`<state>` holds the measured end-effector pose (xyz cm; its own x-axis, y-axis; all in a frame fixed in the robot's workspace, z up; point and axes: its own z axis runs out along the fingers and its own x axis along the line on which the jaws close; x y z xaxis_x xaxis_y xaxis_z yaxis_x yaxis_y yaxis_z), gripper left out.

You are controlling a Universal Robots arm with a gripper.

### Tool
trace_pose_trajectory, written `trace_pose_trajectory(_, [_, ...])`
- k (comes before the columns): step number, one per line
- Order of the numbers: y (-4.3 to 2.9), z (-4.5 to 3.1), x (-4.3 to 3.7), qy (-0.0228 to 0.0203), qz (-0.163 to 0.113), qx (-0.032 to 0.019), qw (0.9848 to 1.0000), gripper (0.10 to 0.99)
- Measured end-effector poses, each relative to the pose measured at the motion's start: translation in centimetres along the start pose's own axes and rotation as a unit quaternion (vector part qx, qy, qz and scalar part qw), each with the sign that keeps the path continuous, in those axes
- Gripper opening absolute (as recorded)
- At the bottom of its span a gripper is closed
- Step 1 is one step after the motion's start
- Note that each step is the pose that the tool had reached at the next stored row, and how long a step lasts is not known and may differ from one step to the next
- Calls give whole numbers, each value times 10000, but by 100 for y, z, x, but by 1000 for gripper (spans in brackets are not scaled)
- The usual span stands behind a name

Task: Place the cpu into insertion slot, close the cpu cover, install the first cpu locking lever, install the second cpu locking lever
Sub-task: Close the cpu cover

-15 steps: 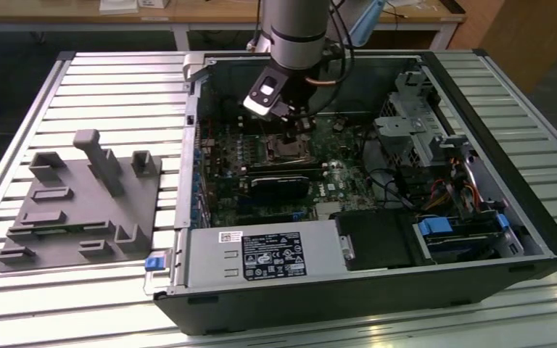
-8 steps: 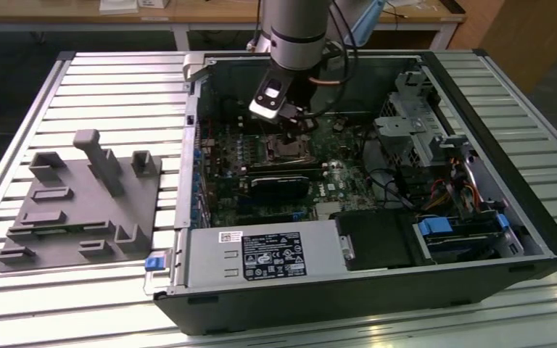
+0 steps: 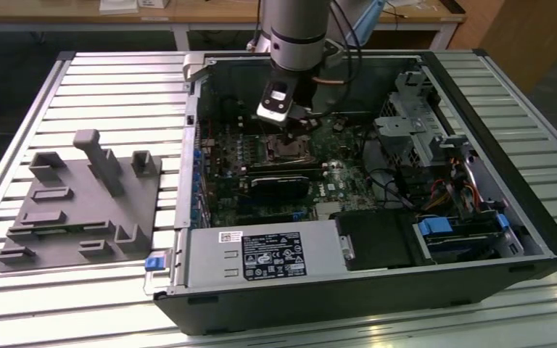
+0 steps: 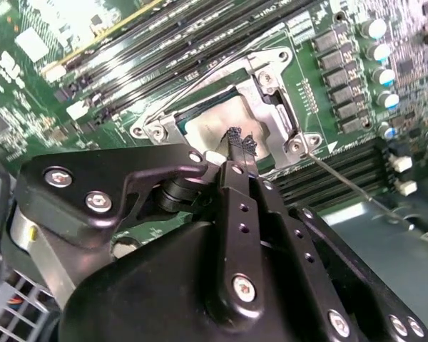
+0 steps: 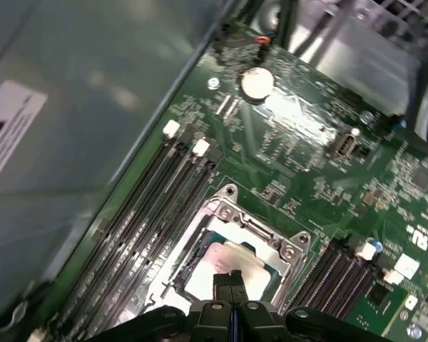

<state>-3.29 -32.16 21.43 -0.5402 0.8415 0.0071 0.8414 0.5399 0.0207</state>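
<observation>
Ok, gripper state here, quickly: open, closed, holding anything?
Gripper: shut, fingertips together with nothing seen between them, poised at the face of the cpu.

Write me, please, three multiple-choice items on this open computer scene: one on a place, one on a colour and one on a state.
1. In the exterior view, where does the grey moulded fixture tray stand relative to the black open computer case?
A. on that view's left of it
B. on that view's right of it
C. inside it

2. What colour is the circuit board around the socket?
A. red
B. green
C. white

3. Where is the small square pale-faced cpu?
A. on the slatted table
B. clamped between the fingers
C. seated in the square metal-rimmed insertion slot

Answers:
1 A: the tray stands outside the case, on that side.
2 B: the board is green in both wrist views.
3 C: the chip lies in the socket, with the shut black gripper over it.
</observation>
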Motion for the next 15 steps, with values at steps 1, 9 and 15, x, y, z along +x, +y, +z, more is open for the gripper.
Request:
trace_pose_trajectory(1, [0, 1, 0, 2, -89, 1, 10000, 106])
trace_pose_trajectory(9, [0, 6, 0, 17, -816, 6, 9967, 106])
trace_pose_trajectory(15, [0, 10, 0, 28, -1360, 10, 9907, 106])
